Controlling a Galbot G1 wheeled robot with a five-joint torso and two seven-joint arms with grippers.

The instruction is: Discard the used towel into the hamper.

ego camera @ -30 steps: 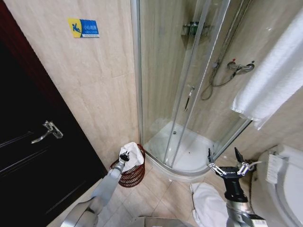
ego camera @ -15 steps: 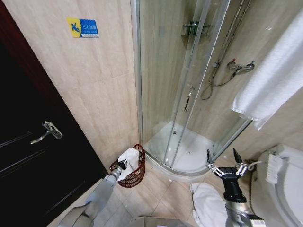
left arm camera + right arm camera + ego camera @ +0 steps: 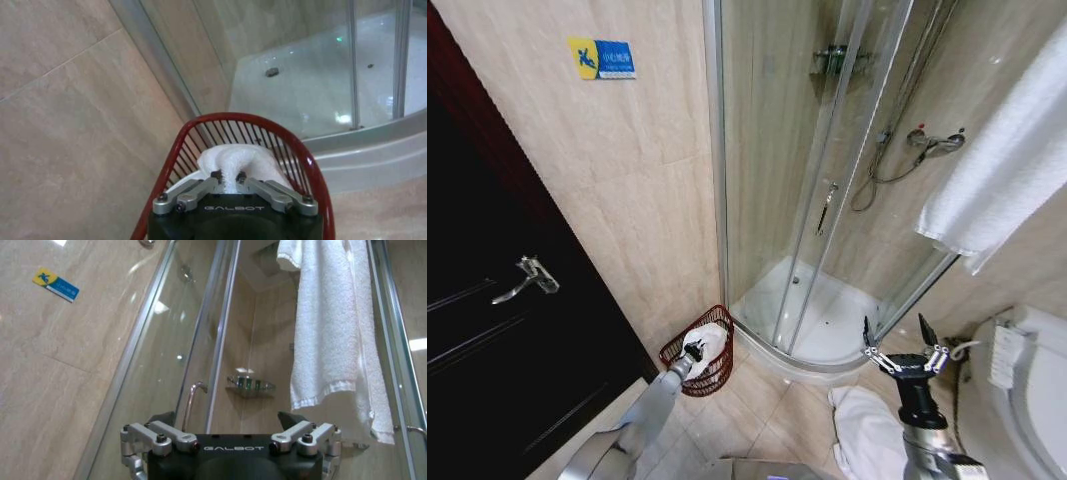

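Head view: left gripper (image 3: 693, 349), fingers pinched on the white used towel (image 3: 710, 339), has dropped lower since a second ago, the towel now sunk inside the red wicker hamper (image 3: 689, 377) beside the shower base (image 3: 817, 330), release pending; right gripper (image 3: 905, 346) idles, fingers apart.
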